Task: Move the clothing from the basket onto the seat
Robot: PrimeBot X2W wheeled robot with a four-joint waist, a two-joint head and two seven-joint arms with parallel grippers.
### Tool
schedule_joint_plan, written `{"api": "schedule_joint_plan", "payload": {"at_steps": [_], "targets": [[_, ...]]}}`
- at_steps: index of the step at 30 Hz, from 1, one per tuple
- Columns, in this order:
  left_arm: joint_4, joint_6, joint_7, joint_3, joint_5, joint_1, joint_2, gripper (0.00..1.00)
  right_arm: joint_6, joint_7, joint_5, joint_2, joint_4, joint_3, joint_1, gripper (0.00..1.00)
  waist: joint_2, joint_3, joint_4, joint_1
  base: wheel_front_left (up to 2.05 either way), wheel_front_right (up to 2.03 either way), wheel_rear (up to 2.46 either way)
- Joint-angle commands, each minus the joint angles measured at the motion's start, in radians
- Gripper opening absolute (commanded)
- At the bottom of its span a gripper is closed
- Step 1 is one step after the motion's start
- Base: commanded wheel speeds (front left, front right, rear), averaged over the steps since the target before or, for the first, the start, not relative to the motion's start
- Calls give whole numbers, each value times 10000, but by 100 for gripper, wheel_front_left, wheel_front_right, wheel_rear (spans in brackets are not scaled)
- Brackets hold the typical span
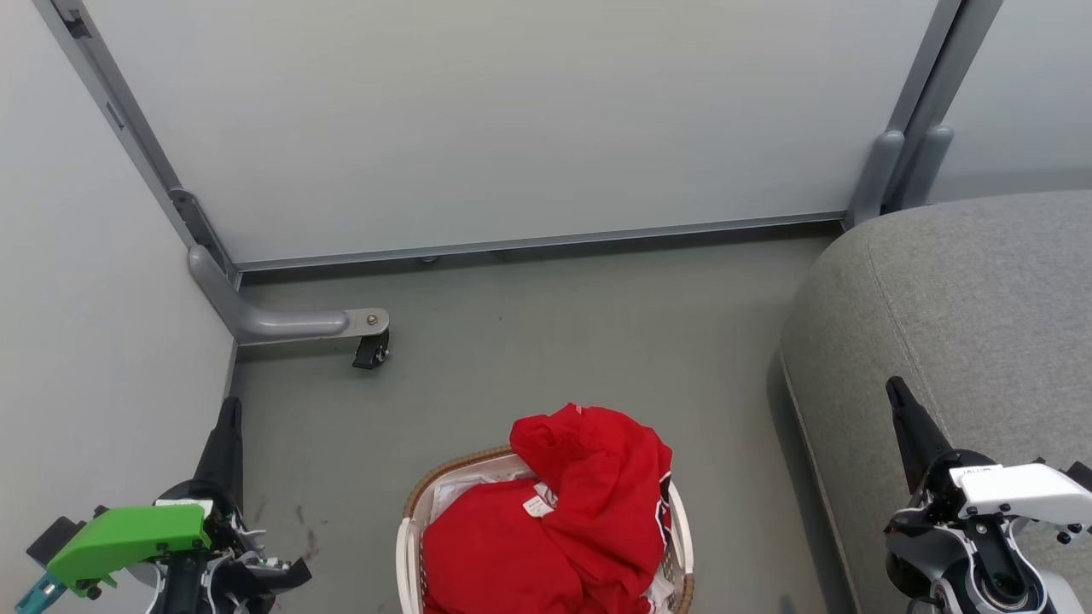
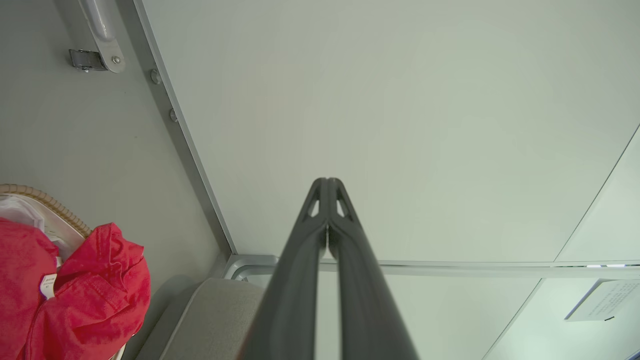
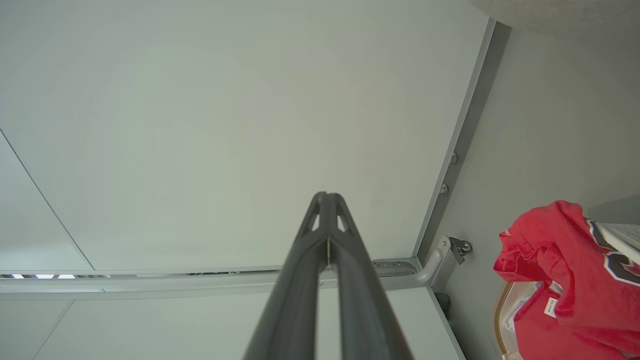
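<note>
Clothing point(image 1: 546, 529) in basket point(image 1: 452, 467), grey floor point(image 1: 554, 341) beside seat point(image 1: 964, 307)

Left fingers point(image 1: 223, 452) pressed together, empty; right fingers point(image 1: 920, 435) likewise; both pointing forward.

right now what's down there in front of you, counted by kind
oval white perforated plastic laundry basket, brown woven rim: 1
heap of bright red soft fabric clothing, in the basket: 1
large grey fabric-upholstered sofa seat: 1
small black caster wheel: 1
total: 4
</note>
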Motion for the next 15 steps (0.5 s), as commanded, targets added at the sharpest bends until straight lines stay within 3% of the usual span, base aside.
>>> {"api": "schedule_joint_plan", "payload": {"at_steps": [1, 15], "targets": [[-3, -45, 27, 15, -29, -92, 67, 0, -4, 20, 33, -60, -28, -20, 114, 0, 0, 0, 0, 0, 0, 0, 0], [-1, -45, 28, 15, -29, -92, 67, 0, -4, 20, 33, -61, -28, -20, 114, 0, 0, 0, 0, 0, 0, 0, 0]]}}
